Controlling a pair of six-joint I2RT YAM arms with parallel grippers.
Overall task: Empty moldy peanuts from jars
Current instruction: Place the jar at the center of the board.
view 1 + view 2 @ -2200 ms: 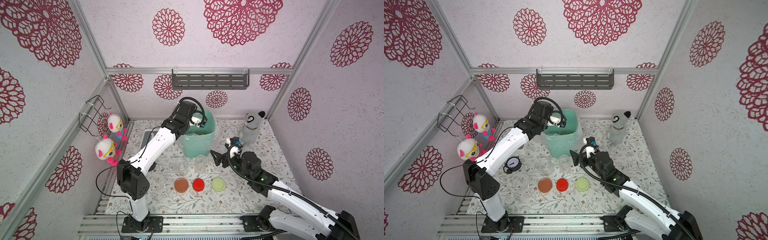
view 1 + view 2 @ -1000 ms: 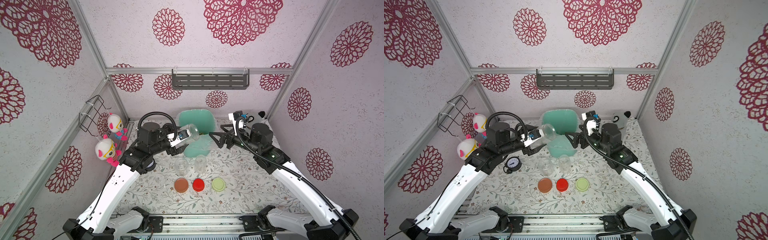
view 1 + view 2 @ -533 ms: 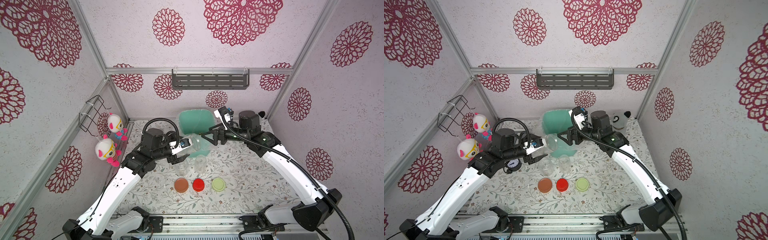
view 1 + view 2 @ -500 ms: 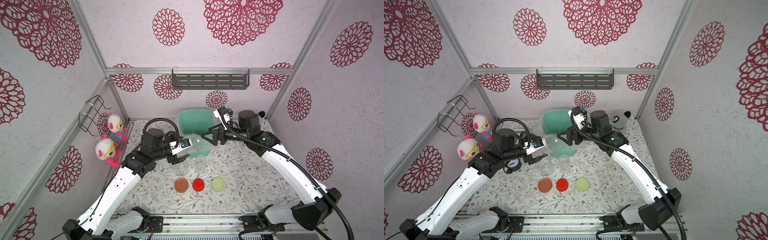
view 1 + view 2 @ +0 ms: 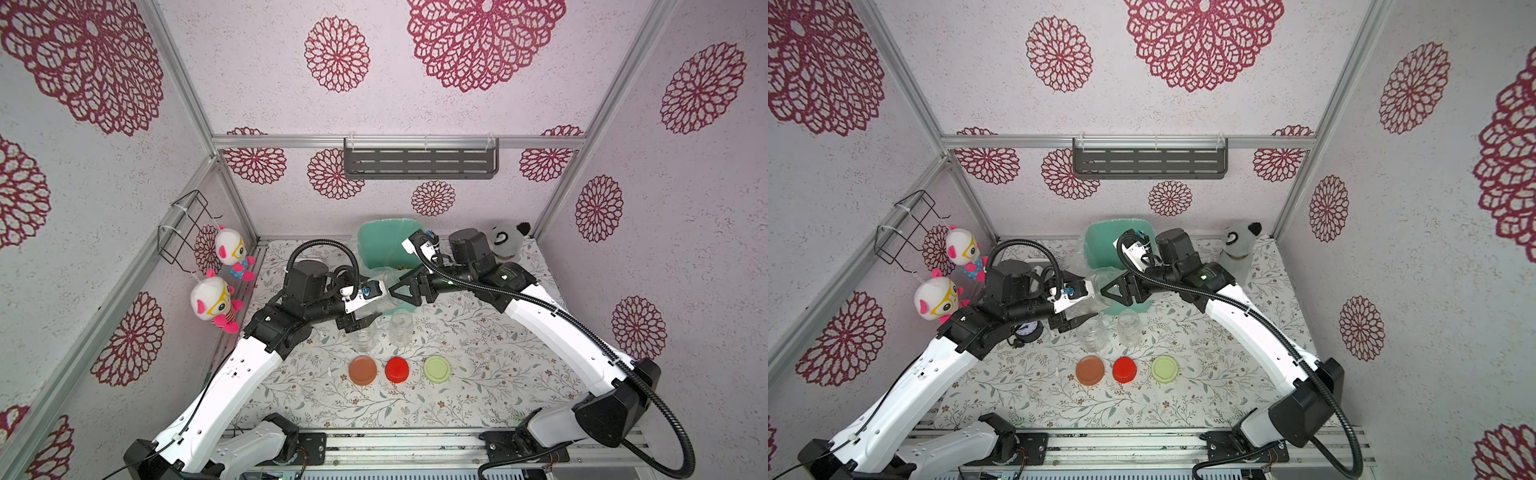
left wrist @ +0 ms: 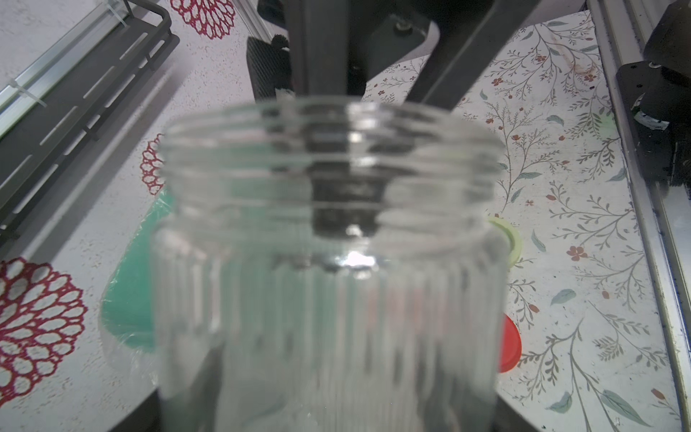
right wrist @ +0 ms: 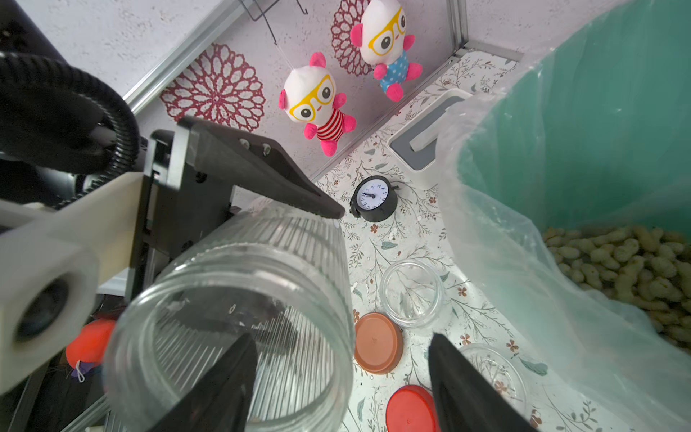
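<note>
Emptying stage: judged complete, or nearly so, since no jar in view holds peanuts. The left gripper (image 5: pixel 374 303) is clamped on the ribbed body of one clear jar (image 7: pixel 284 254), holding it above the worktop (image 5: pixel 478 374), tipped close to horizontal with its open mouth facing the right arm. This jar appears empty, though a small remnant inside cannot be ruled out. Below it, the two other jars (image 5: pixel 363 336) (image 5: pixel 401 328) stand upright, side by side and uncapped, and both look clear to the base. In front of them the brown lid (image 5: pixel 363 370), the red lid (image 5: pixel 397 369) and the pale green lid (image 5: pixel 437 368) lie flat in a row, apart from one another. Behind the jars stands the mint-green bin (image 5: pixel 374 241), lined with a clear bag. The moldy peanuts (image 7: pixel 617 258) lie inside it as a yellowish-tan heap of whole pods in their shells. The right gripper (image 7: pixel 342 338) holds nothing; its jaws stand apart at the mouth of the held jar. Judged remaining: set the held jar down.
</note>
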